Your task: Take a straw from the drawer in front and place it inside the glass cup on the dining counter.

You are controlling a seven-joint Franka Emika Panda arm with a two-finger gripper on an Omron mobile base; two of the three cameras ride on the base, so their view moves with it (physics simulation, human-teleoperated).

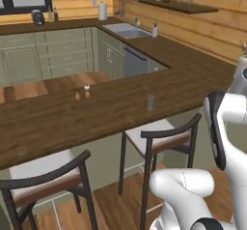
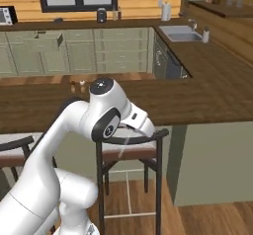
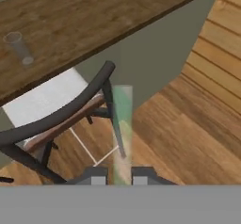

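My gripper (image 3: 120,176) is shut on the straw (image 3: 122,124), a thin pale stick that runs up from between the two dark fingertips. Seen from the hand, it hangs just right of a stool's curved black backrest (image 3: 70,108), below and short of the dining counter (image 3: 94,16). The glass cup (image 3: 19,48) stands upright on that counter, at the upper left of the hand view. From the left base camera the glass cup (image 1: 151,102) is near the middle of the dining counter (image 1: 72,122). A sage-green drawer (image 2: 49,37) stands pulled out in the far cabinets.
Two small shakers (image 1: 82,93) stand on the counter left of the cup. Black-framed stools (image 1: 159,139) are tucked under the counter's near edge, one right below my arm (image 2: 106,115). A sink (image 1: 128,30) sits in the far worktop. Wood floor lies below.
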